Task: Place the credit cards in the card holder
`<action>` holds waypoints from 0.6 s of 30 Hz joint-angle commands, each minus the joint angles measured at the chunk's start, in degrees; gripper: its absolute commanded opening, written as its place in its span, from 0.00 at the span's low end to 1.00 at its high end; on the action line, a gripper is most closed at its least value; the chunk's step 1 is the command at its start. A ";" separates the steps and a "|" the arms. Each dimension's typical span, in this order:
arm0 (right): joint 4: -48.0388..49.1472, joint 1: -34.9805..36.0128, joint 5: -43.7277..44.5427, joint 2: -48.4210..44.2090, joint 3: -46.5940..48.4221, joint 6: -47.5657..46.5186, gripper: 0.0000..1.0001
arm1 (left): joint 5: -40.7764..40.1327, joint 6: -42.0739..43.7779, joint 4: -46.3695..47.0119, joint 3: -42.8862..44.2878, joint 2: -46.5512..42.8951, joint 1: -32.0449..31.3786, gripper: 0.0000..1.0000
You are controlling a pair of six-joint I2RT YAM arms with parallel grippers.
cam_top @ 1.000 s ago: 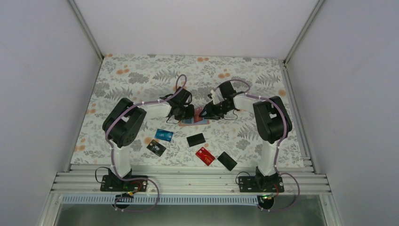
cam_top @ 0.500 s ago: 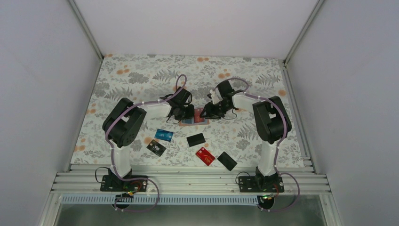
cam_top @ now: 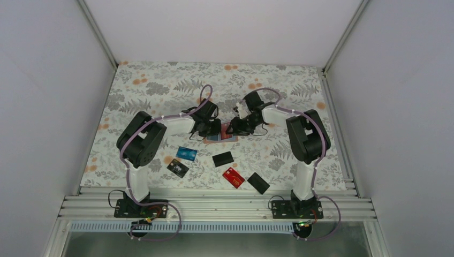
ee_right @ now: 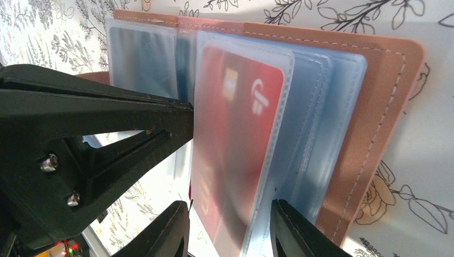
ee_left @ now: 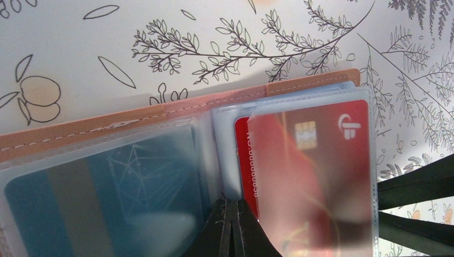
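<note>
The tan-brown card holder [cam_top: 220, 135] lies open on the mat between both grippers. In the left wrist view its leather edge [ee_left: 160, 110] frames clear sleeves. One sleeve holds a blue card [ee_left: 118, 182] and another holds a red card [ee_left: 316, 176]. A red edge with embossed digits [ee_left: 245, 160] shows behind that sleeve. My left gripper [ee_left: 231, 206] is shut, its tip on the sleeves at the fold. My right gripper [ee_right: 230, 219] is open, its fingers on either side of the raised sleeve with the red card [ee_right: 235, 139]. The holder's leather [ee_right: 369, 107] lies to the right.
Loose cards lie nearer the arm bases: a blue one [cam_top: 186, 153], a black one with pale marks [cam_top: 177, 168], a plain black one [cam_top: 222, 159], a red one [cam_top: 233, 178] and another black one [cam_top: 258, 182]. White walls enclose the floral mat [cam_top: 160, 85].
My right arm's wrist has shifted slightly to the left over the holder. The left arm and the loose cards have not moved.
</note>
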 commanded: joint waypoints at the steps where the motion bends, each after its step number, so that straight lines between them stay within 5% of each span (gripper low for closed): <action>1: -1.54 1.14 1.49 -1.75 1.98 -0.20 0.40 | -0.10 0.08 -1.29 -0.65 2.56 -0.84 0.02; 18: -5.36 2.43 4.34 -2.05 5.99 -1.01 0.40 | -0.29 0.08 -1.37 -0.60 2.31 -0.84 0.02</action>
